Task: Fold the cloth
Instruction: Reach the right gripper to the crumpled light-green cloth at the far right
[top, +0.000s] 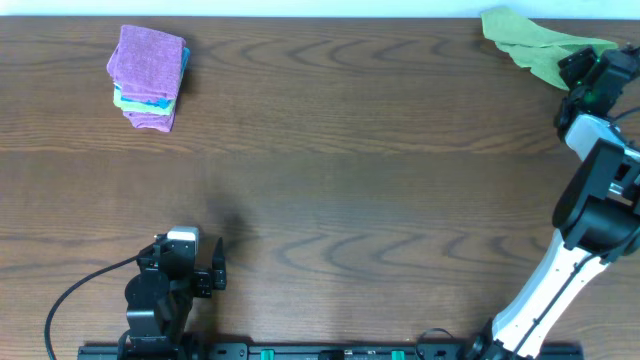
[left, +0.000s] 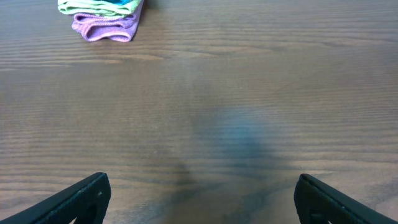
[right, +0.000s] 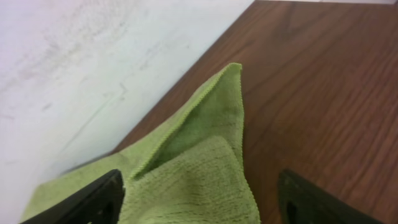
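Note:
A crumpled green cloth (top: 530, 42) lies at the table's far right corner by the back edge. In the right wrist view the green cloth (right: 199, 168) fills the space between my open right gripper's fingers (right: 200, 208), which are low over it. My right gripper (top: 583, 72) is at the cloth's right end in the overhead view. My left gripper (top: 190, 268) is open and empty near the front left of the table; its fingers (left: 202, 202) frame bare wood.
A stack of folded cloths, purple on top with green and blue under it (top: 150, 76), sits at the far left; its front edge shows in the left wrist view (left: 104, 17). A white wall (right: 81, 68) borders the table behind the green cloth.

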